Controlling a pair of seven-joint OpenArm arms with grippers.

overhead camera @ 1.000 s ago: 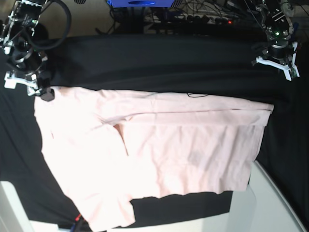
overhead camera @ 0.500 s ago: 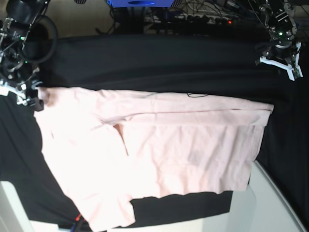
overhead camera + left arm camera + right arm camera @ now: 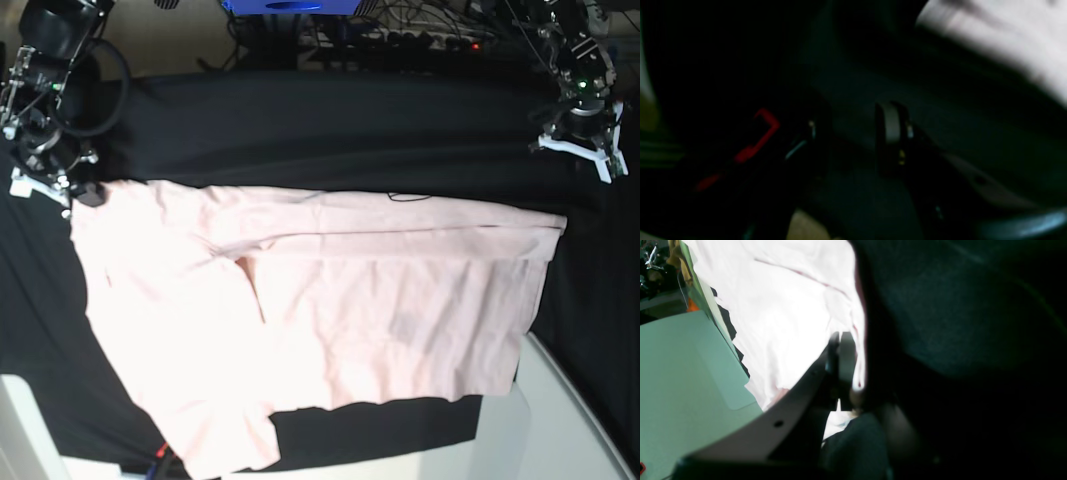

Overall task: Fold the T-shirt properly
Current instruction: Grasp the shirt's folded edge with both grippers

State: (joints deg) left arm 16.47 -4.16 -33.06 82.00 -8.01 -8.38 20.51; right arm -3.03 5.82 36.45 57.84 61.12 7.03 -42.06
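The pale pink T-shirt (image 3: 330, 310) lies spread on the black table cloth (image 3: 330, 130), plain side up, with a folded layer across its right half. My right gripper (image 3: 82, 192) is at the shirt's far left corner. In the right wrist view its fingers (image 3: 846, 350) are pressed together on the T-shirt's (image 3: 783, 300) edge. My left gripper (image 3: 578, 152) hovers over bare black cloth beyond the shirt's far right corner. In the left wrist view its fingers (image 3: 892, 126) stand apart with nothing between them, and the T-shirt (image 3: 1000, 30) is a blur at the top right.
White surfaces lie at the front right (image 3: 575, 420) and front left (image 3: 25, 430) past the cloth. Cables and a blue box (image 3: 290, 5) crowd the back edge. A red piece (image 3: 756, 140) shows beside the left fingers.
My right gripper has settled on the shirt's far left corner and closed on it. My left gripper has opened wider and drifted slightly toward the front right.
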